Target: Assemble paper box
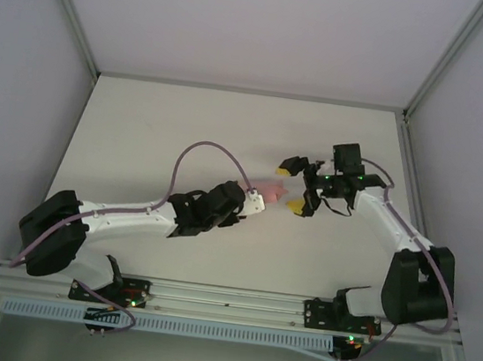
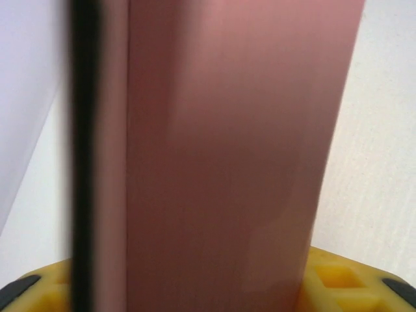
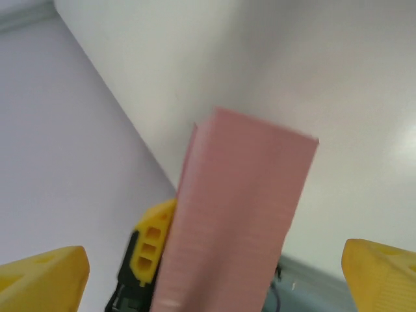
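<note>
Table (image 1: 158,134), paper box (image 1: 269,187) central, right pincer (image 1: 294,185) agape

The paper box (image 1: 273,187) sits in the left pincer (image 1: 259,198) (right pincer (image 1: 294,185) jaws either side, apart)

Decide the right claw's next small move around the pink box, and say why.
Probably close the right claw on the paper box: its fingers stand wide apart, clear of both sides, while the left claw grips the other end, so the box can be handed over.
</note>
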